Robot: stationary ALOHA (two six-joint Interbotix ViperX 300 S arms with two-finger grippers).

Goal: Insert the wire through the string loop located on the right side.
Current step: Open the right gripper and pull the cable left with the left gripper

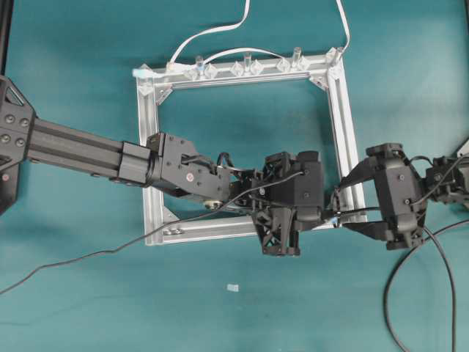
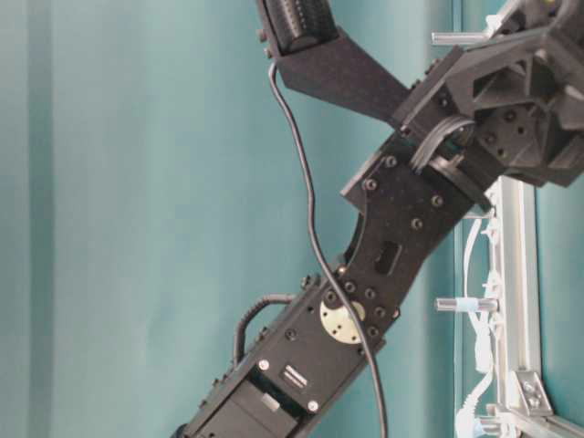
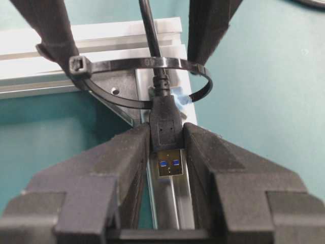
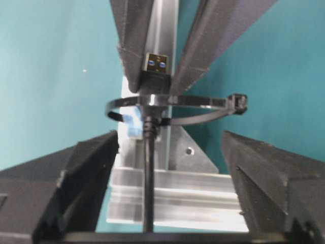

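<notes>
Left wrist view: wire (image 3: 165, 122) plug through the string loop (image 3: 142, 84), hand-over done.

Plug sits clamped between left gripper (image 3: 167, 147) fingers, cable trailing back through the loop over the aluminium frame (image 3: 101, 38) corner. Right gripper (image 4: 167, 147) jaws stand wide apart around the cable, holding nothing. Threading looks essentially complete; next likely calls for drawing the plug further through without snagging the loop.

apart from a small number, seemingly 40, on the loop, no readable text, labels, brands or numbers appear in any view.
</notes>
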